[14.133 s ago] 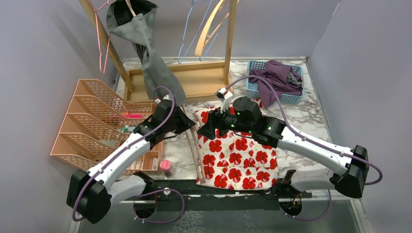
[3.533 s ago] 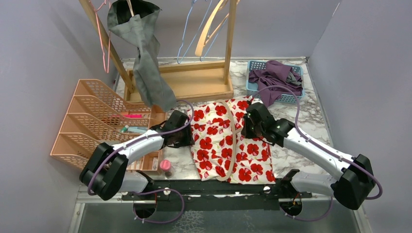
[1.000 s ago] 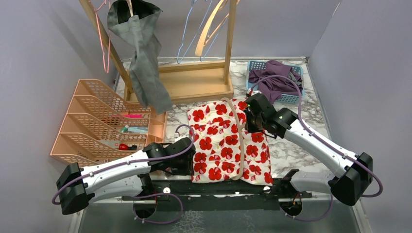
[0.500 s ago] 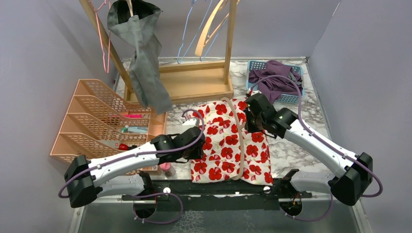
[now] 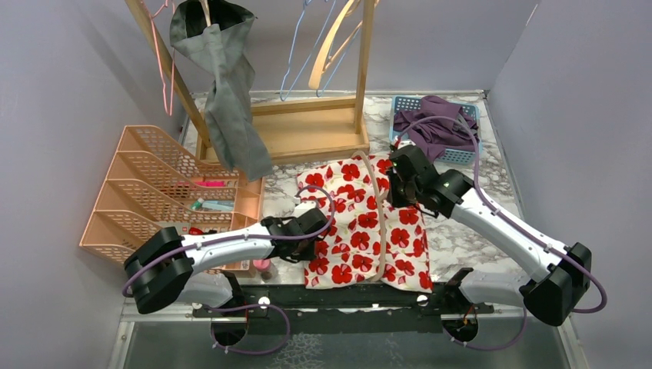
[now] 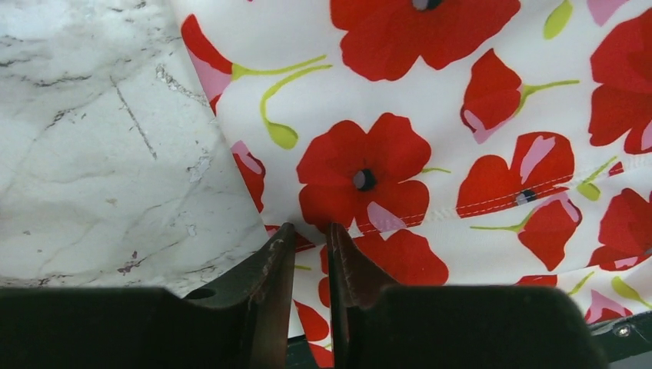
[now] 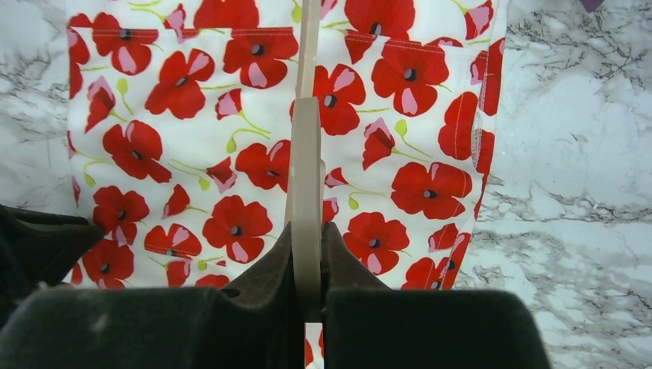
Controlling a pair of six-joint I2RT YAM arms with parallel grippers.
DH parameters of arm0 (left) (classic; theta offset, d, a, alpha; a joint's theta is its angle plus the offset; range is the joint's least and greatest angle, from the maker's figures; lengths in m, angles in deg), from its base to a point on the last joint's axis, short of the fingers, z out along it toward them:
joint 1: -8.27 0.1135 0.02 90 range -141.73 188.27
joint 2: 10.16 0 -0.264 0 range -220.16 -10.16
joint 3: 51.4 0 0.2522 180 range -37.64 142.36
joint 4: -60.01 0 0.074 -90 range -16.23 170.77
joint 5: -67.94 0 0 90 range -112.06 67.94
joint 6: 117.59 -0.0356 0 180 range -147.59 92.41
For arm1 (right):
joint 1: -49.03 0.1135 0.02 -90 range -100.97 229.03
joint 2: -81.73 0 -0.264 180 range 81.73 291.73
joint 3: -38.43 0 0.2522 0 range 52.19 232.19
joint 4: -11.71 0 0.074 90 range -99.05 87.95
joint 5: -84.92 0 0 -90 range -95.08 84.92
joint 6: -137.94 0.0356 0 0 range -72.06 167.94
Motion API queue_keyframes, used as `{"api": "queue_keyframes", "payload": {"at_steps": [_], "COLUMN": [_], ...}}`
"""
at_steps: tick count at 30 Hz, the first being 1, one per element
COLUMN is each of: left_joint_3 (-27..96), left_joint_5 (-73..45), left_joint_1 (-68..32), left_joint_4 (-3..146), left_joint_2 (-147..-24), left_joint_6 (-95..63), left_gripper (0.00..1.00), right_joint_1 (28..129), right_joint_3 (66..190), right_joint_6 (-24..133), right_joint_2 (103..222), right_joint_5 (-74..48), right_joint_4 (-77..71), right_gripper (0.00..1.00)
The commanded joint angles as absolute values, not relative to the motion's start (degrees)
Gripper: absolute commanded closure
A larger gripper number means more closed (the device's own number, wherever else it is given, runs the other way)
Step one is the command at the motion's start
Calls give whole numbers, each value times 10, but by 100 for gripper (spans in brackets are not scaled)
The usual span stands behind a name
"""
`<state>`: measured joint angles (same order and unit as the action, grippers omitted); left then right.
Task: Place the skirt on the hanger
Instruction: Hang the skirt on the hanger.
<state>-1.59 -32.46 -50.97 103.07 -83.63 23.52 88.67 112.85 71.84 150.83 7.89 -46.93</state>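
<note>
- The left gripper (image 6: pixel 309 229) sat low at the left edge of the skirt (image 6: pixel 430 100), close to its near corner. Its jaws were narrowed to a slit with the fabric border at their tips; whether cloth was actually pinched could not be told.
- The skirt lay flat on the marble table (image 6: pixel 77 138) between the two arms, with the hanger (image 7: pixel 306 138) lying lengthwise over its middle.
- Doing this step well probably meant catching the edge cleanly, then lifting gently so that side could fold over the hanger without dragging the whole garment.
- The right gripper (image 7: pixel 307 234) was clamped on the hanger's bar, and likely needed to hold it steady against the cloth while the left one worked.
</note>
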Motion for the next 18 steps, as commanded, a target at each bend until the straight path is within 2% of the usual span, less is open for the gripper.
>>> {"api": "queue_keyframes", "payload": {"at_steps": [1,4,6,18], "left_joint_3": [0,24,48,228], "left_joint_5": [-311,-324,-343,-469], "left_joint_1": [-501,-496,-494,-482], "left_joint_4": [1008,1010,1009,960], "left_joint_2": [-822,-801,-778,-711], "left_joint_6": [215,201,194,-14], "left_gripper": [71,55,49,35], "right_joint_1": [886,886,886,886], "right_joint_3": [1167,1193,1217,1362], "right_joint_6": [704,702,699,647], "right_joint_2": [1500,1497,1495,1501], "right_joint_5": [96,91,86,11], "right_joint_4": [-472,-485,-497,-576], "right_gripper": [99,99,99,99]}}
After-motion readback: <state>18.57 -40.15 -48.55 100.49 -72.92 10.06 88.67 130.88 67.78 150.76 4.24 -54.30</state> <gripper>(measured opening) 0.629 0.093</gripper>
